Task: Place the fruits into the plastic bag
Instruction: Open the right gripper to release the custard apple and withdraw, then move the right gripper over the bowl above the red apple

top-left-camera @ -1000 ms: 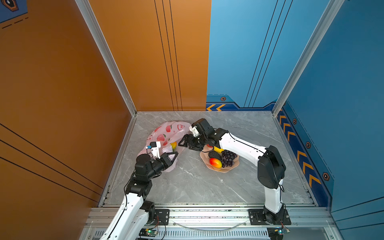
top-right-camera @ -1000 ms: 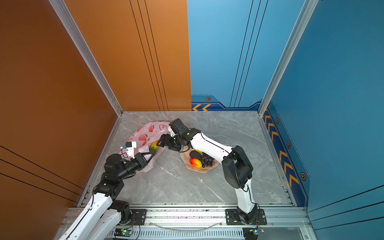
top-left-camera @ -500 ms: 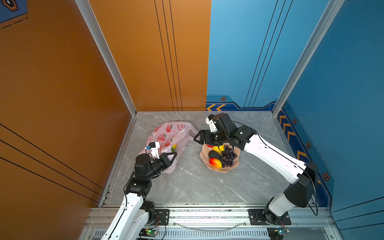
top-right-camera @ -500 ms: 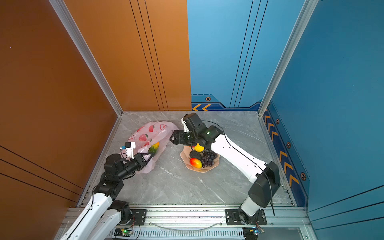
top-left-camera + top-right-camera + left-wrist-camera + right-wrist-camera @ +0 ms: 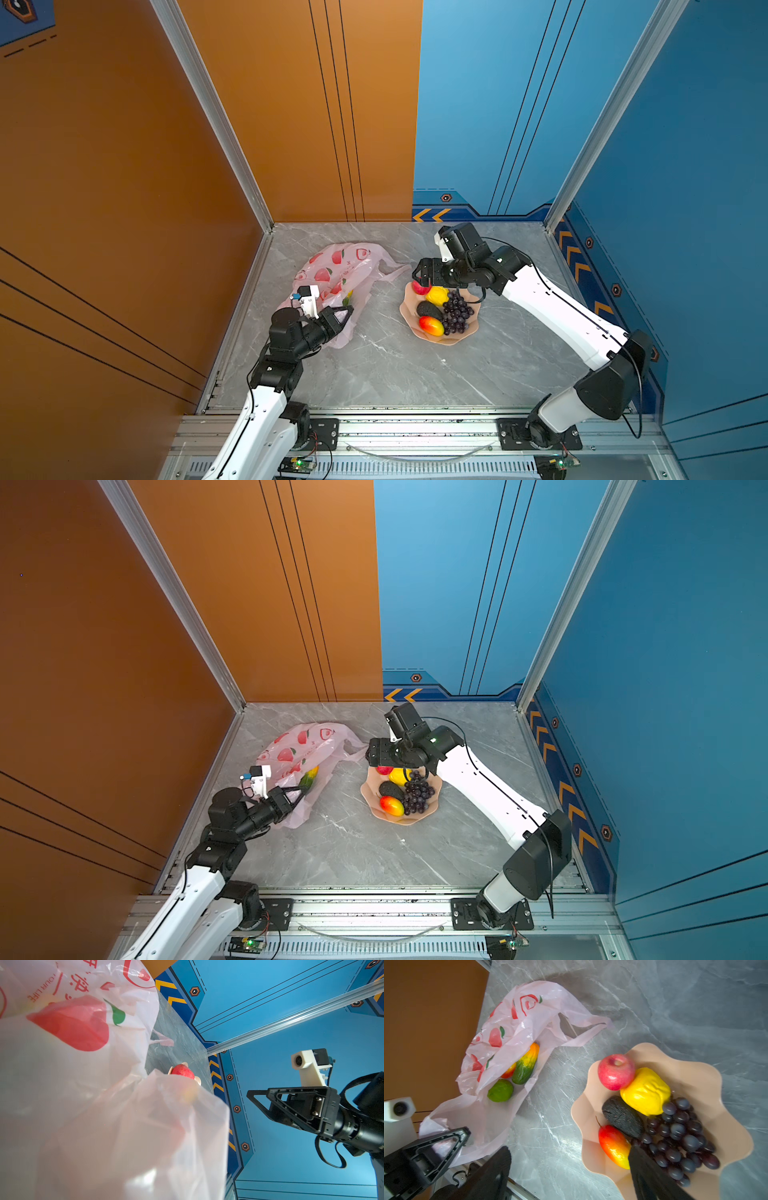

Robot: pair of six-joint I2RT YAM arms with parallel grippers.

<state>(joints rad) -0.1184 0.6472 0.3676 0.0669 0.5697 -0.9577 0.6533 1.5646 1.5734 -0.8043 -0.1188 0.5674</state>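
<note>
Hovering empty with jaws spread above the red apple (image 5: pixel 616 1072) in the peach scalloped bowl (image 5: pixel 726 1105), the right gripper (image 5: pixel 419 275) probably next needs to descend and close on it, while the left gripper (image 5: pixel 348 311) pinches the rim of the crinkly translucent pink plastic bag (image 5: pixel 529 1012) beside the bowl, its mouth showing a green round fruit (image 5: pixel 500 1090) and a yellow-and-green papaya.

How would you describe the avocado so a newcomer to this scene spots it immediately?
On the grey marble table, look at the peach scalloped bowl to the right of the plastic bag. In its middle lies the avocado, between the yellow fruit, the red-yellow mango and the grapes. It alone is dark, matte and rough-skinned.
</note>
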